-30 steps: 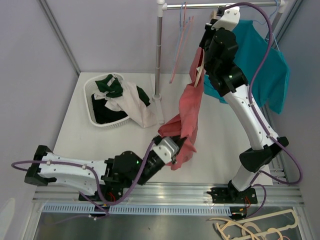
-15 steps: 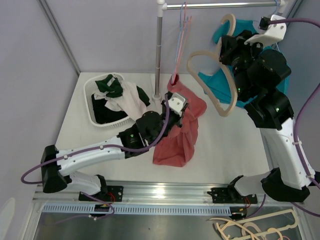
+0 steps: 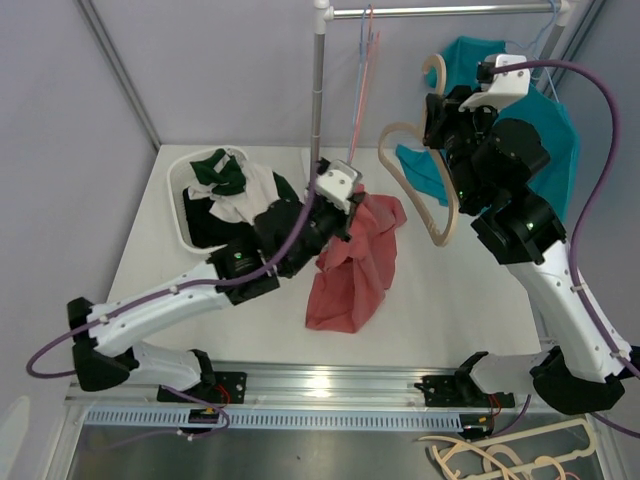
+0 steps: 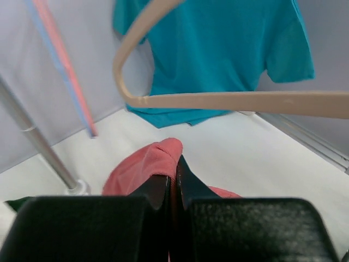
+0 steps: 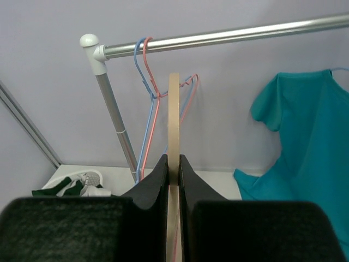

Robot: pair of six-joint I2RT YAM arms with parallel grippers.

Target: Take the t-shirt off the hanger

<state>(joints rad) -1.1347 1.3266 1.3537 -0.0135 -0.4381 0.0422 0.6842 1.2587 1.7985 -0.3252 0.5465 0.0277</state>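
Far left: white basket (image 3: 179, 215) of dark and pale clothes. Far right: teal shirt (image 3: 560, 160) hanging on rail (image 3: 440, 11); thin hangers (image 3: 362, 70) alongside.

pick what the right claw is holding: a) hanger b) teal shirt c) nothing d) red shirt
a, the right claw is shut on the hanger, while the red shirt is pinched in the left claw.

White arm links (image 3: 150, 308), black joint housings (image 3: 515, 165), black bases (image 3: 92, 362), purple cables (image 3: 611, 125), black jaws.
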